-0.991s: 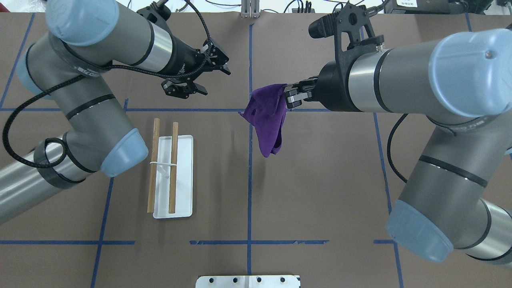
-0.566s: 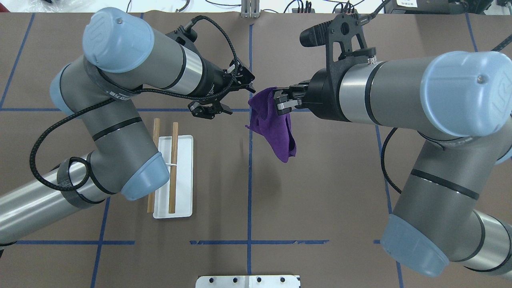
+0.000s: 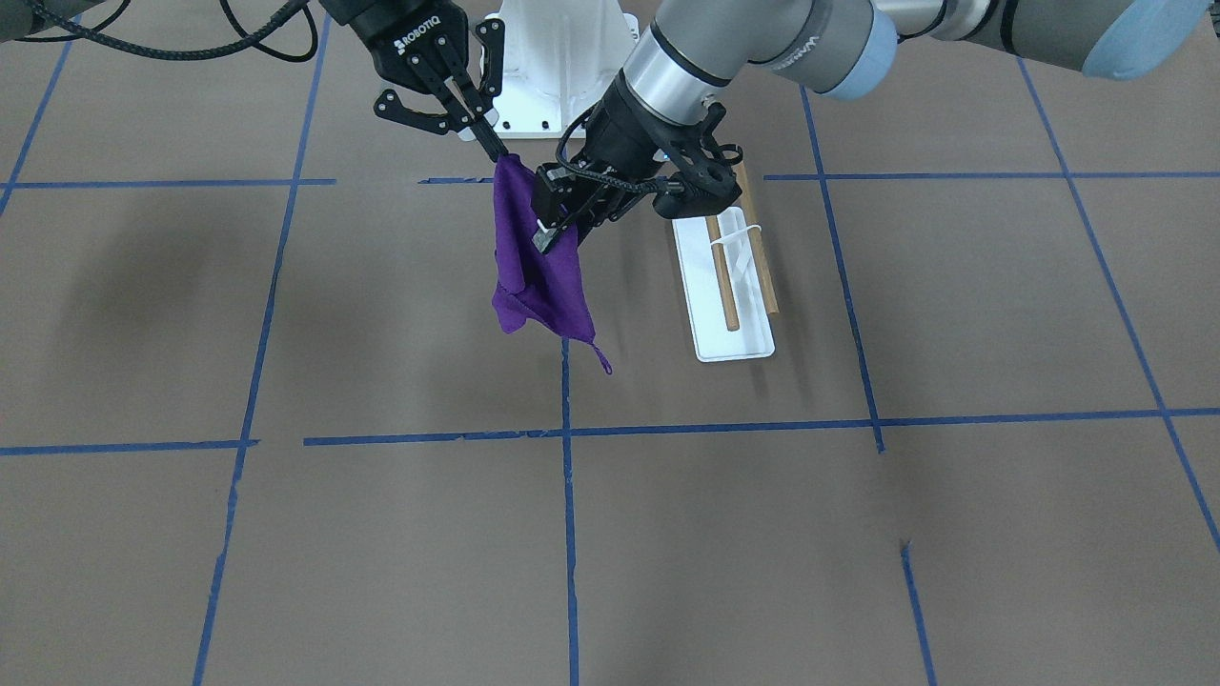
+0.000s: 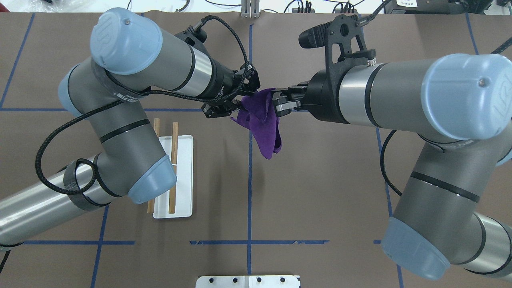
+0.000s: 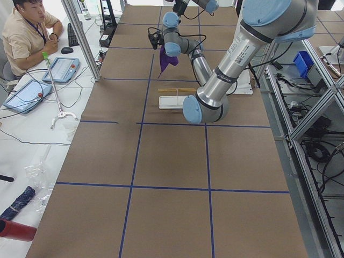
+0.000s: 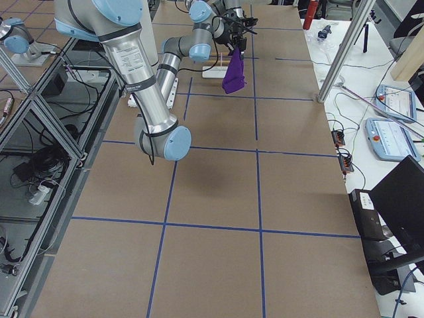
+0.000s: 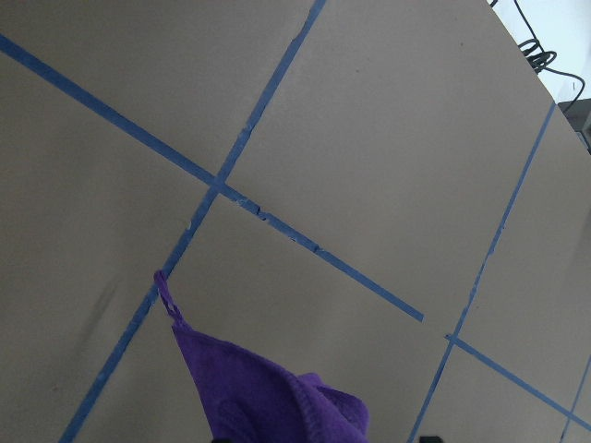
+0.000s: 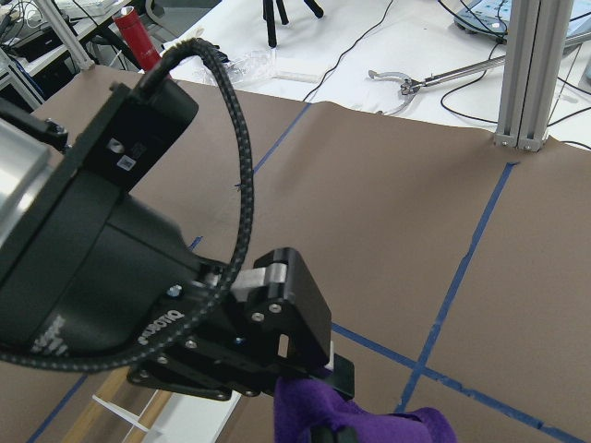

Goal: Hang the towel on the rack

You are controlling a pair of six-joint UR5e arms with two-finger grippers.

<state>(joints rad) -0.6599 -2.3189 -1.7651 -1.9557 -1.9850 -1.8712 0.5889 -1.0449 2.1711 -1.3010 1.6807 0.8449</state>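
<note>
A purple towel (image 4: 264, 124) hangs in the air over the table's middle, above the blue centre line. My right gripper (image 4: 276, 105) is shut on its upper corner; in the front view (image 3: 494, 151) it pinches the towel (image 3: 538, 276) at the top. My left gripper (image 4: 242, 103) is open, its jaws on either side of the towel's left edge; the front view (image 3: 548, 229) shows it against the cloth. The rack's white base (image 4: 184, 160) lies left of the towel, its two wooden rods (image 4: 174, 140) partly hidden by my left elbow. The front view shows the rack (image 3: 721, 276) partly hidden by my left gripper.
The large white bolted pedestal (image 3: 553, 57) stands at the robot's side of the table. A metal plate (image 4: 248, 281) sits at the near edge. Blue tape lines (image 4: 250, 200) cross the brown table. An operator (image 5: 27, 32) sits beyond the table's far side.
My left arm has swung right, carrying its open gripper from above the rack to the towel's left edge. My right gripper has shifted slightly left and the towel has swung.
</note>
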